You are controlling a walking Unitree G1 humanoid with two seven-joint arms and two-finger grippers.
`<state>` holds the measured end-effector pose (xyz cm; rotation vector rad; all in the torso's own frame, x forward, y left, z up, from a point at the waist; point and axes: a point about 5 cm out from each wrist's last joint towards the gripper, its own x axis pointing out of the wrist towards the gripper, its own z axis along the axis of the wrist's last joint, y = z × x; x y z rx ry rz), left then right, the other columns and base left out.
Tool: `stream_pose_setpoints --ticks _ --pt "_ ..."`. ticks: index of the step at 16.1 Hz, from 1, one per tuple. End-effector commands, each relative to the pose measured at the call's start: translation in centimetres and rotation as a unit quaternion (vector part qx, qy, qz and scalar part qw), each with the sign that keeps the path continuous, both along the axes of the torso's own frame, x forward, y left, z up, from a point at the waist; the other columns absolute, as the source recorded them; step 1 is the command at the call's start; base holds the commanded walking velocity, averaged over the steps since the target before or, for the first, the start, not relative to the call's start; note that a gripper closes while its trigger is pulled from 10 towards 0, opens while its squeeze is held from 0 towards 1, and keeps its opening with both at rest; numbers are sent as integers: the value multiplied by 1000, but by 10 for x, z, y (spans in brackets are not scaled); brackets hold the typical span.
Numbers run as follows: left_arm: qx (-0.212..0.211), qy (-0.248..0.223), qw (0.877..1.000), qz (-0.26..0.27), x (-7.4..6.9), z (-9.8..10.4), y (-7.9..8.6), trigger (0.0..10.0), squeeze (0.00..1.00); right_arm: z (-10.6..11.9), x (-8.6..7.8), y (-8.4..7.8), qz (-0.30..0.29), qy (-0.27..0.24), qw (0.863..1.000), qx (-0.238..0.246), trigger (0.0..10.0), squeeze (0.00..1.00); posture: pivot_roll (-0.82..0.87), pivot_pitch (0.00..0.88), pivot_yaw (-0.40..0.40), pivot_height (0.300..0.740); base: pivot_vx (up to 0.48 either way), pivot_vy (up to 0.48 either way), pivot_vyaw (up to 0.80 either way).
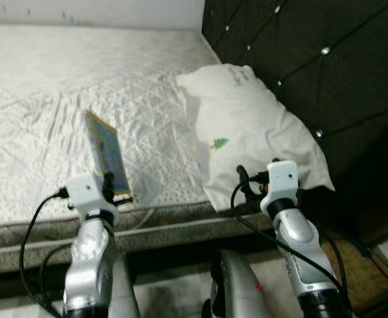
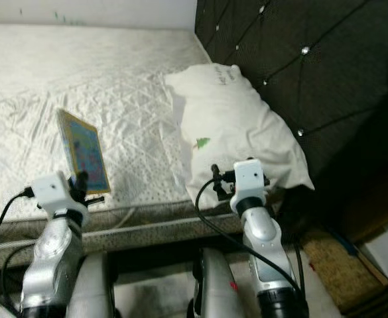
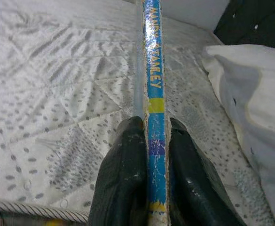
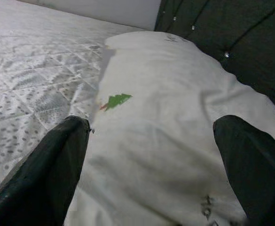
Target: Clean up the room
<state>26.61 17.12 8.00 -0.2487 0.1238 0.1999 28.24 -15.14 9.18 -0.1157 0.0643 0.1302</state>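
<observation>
Black left gripper [image 3: 157, 141] pinches book [image 1: 107, 151] upright

book [image 3: 154, 94]: spine cut off by the left wrist view's upper and lower edges; lettering appears to read "MANDY STANLEY", worn and blurred.
left gripper [image 3: 155, 141]: fingertips clamp the spine; finger bases cut off by the frame.
pillow [image 1: 253, 132]: small printing at its upper corner too small to read.
right gripper [image 4: 151, 155]: finger bases cut off.
</observation>
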Motion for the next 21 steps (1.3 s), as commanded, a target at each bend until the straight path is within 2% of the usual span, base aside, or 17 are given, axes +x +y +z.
stream_pose_setpoints --ticks 1,3,5,8,11,16,21 --pt "-39 -12 999 0 11 4 -11 10000 0 0 0 -2 -1 1 1000 -4 10000 0 -17 0 -103 561 0 0 0" --pt "-57 4 998 5 24 -1 -11 10000 0 4 -3 -2 11 -6 1000 -1 10000 0 -36 0 -102 561 0 0 0" --pt "-62 -5 998 -7 30 4 -14 10000 0 7 -9 -5 21 -6 1000 2 10000 0 -56 0 -98 561 0 0 0" --pt "-53 -12 998 -15 24 1 -14 10000 0 5 -17 -11 22 0 1000 5 10000 0 -58 0 -91 541 0 0 0" --pt "-43 -14 999 -13 16 -2 -11 10000 0 6 -14 -9 21 1 1000 5 10000 0 -42 4 -92 526 0 0 0" --pt "-56 -45 997 -13 23 15 -11 10000 0 5 -11 -6 22 2 1000 8 10000 0 -32 1 -86 526 0 0 0" --pt "-55 -45 997 -15 23 15 -10 10000 0 5 -10 -6 20 1 1000 10 10000 0 -34 0 -85 526 0 0 0"
